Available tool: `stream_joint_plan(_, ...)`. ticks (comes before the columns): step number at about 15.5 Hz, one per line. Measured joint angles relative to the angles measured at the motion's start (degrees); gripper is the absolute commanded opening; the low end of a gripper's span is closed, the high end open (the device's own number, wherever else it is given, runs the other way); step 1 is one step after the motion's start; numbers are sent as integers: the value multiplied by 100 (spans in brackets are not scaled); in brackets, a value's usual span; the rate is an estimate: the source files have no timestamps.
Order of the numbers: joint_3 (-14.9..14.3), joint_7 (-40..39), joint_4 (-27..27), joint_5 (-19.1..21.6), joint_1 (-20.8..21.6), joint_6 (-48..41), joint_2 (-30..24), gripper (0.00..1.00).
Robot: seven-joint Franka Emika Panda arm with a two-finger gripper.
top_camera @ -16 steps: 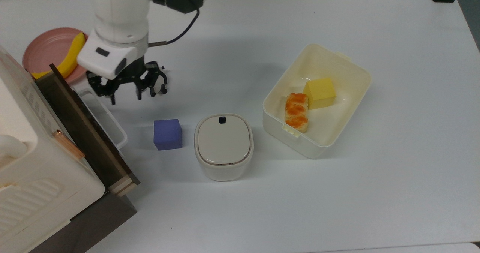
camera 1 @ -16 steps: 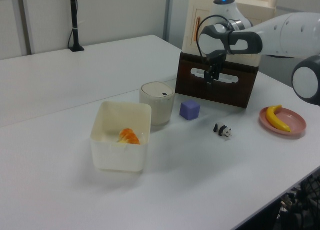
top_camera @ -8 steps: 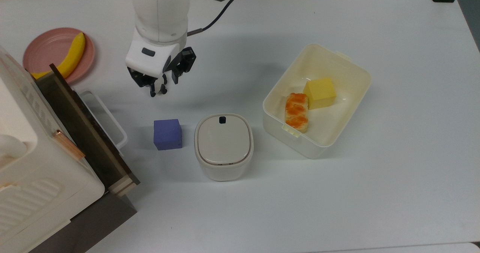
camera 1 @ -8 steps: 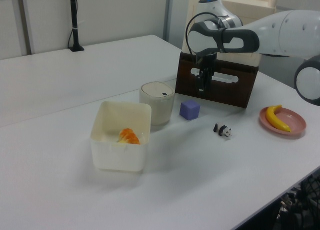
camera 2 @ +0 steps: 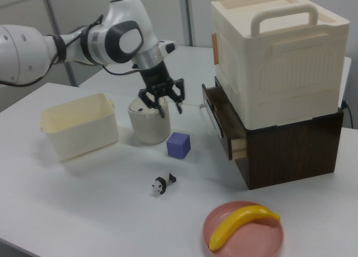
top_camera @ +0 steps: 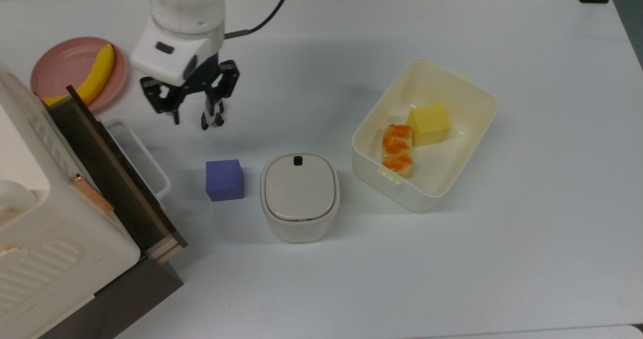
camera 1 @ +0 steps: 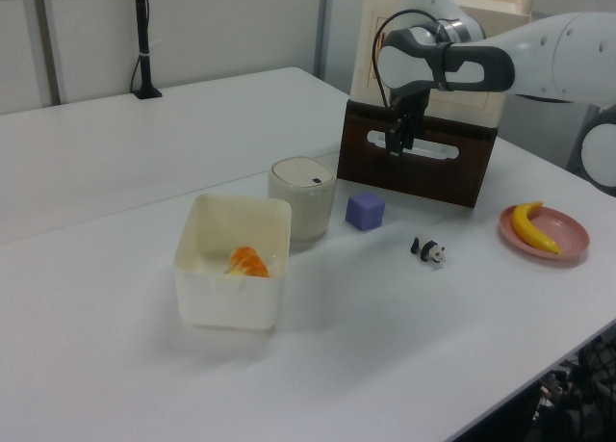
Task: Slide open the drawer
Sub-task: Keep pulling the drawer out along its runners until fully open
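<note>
Hovering claw (top_camera: 190, 112) seen in top view, fingers spread apart and empty, just off white handle (top_camera: 142, 159) of drawer (top_camera: 113, 171) at worktop (top_camera: 527, 258) left edge, left view: claw before dark drawer front (camera 1: 416, 161), right view: drawer (camera 2: 224, 125) pulled slightly out under cream appliance (camera 2: 279, 55), claw (camera 2: 162, 100) above purple block (camera 2: 179, 145).

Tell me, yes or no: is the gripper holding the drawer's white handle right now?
No. In the top view the gripper hangs open over bare table, apart from the white handle of the drawer.
</note>
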Motion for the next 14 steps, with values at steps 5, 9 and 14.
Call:
stream_joint_plan(5,-146,0,-170,-151,-220,1177,330,58)
stream_joint_plan(9,-201,59,-168,-169,-296,1712,593,58)
stream_joint_plan(14,-205,133,-213,-226,-262,1767,697,58)
